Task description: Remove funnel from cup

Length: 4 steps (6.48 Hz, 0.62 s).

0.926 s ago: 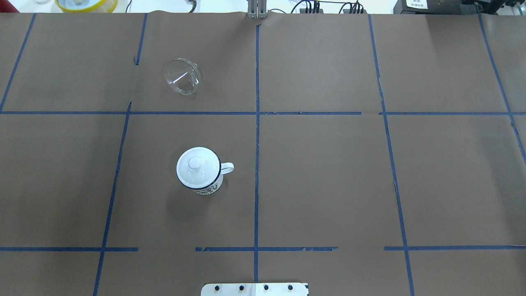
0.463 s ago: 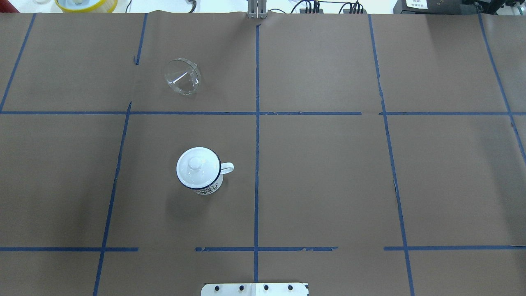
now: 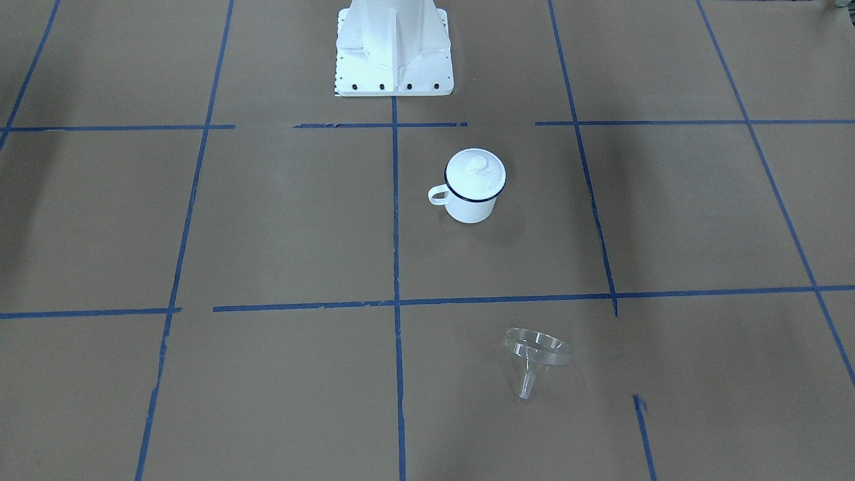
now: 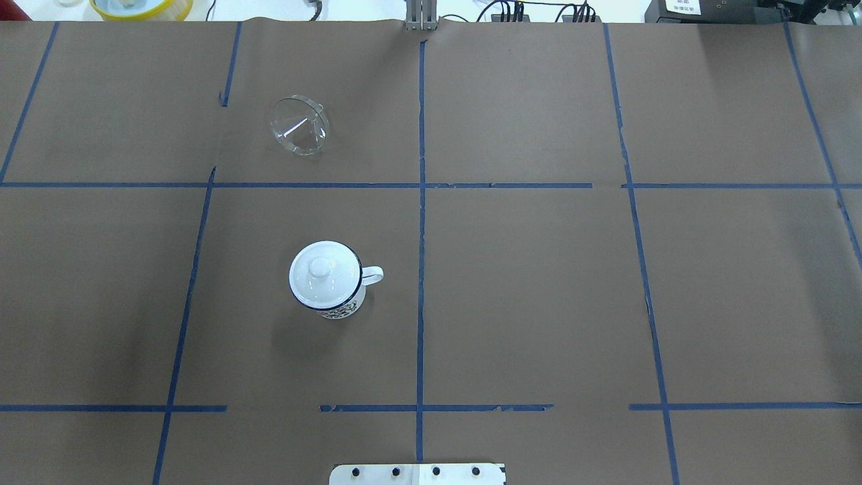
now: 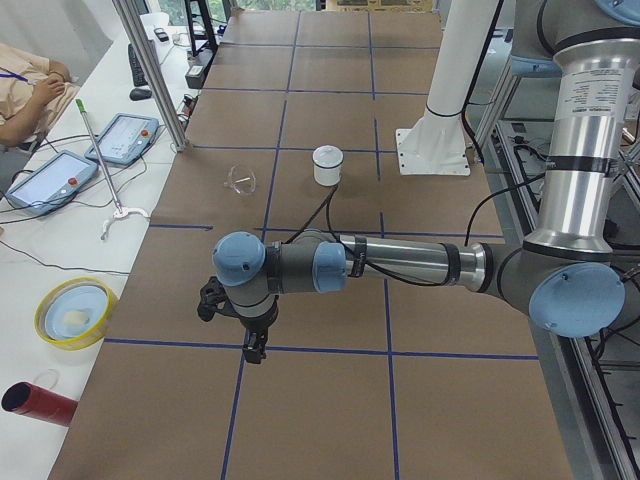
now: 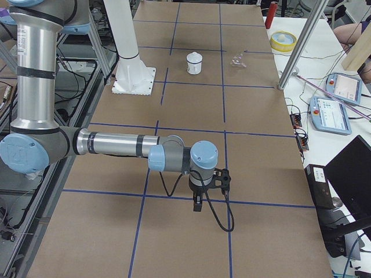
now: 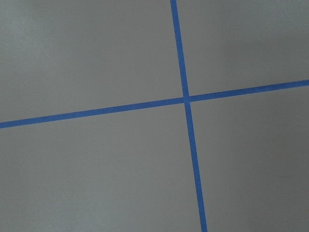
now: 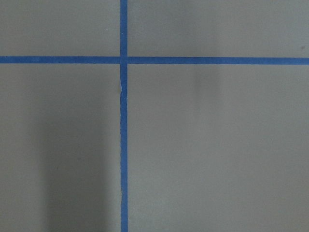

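The clear plastic funnel (image 4: pixel 300 128) lies on its side on the brown paper, away from the cup, in the far left-of-centre square; it also shows in the front view (image 3: pixel 534 357). The white enamel cup (image 4: pixel 330 289) with a dark blue rim stands upright nearer the robot, its handle toward the centre line, with a white knobbed lid (image 4: pixel 320 269) on top. Both grippers are far from these things: the left gripper (image 5: pixel 252 345) hangs over the table's left end, the right gripper (image 6: pixel 197 204) over its right end. I cannot tell whether either is open or shut.
The robot's white base plate (image 4: pixel 417 473) sits at the near table edge. A yellow bowl (image 5: pixel 72 312), a red cylinder (image 5: pixel 35 403) and teach pendants (image 5: pixel 50 180) lie on the white side bench. Blue tape lines grid the paper.
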### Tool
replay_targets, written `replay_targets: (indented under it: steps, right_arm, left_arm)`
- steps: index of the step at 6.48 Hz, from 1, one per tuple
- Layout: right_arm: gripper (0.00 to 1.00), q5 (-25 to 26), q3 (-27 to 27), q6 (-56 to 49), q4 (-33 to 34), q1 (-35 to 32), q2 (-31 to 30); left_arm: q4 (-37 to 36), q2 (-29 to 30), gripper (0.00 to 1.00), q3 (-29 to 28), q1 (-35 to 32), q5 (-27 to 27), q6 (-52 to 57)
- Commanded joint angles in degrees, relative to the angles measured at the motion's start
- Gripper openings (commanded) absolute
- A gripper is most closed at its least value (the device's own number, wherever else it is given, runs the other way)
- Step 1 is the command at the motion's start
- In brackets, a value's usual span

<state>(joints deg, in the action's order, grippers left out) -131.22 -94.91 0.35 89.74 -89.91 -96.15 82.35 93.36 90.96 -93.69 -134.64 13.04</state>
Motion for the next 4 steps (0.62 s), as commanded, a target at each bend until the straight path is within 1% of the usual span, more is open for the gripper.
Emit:
replay_targets:
  steps: [1,4]
  right_arm:
    - [1.0,0.0,0.0,0.0,0.0,0.0,0.0]
    - [1.0,0.0,0.0,0.0,0.0,0.0,0.0]
  left_arm:
    - [-0.1,-0.1,1.0,0.1,0.0,-0.2,-0.2]
    - [-0.1,0.3,1.0,0.4,0.0,-0.2,-0.1]
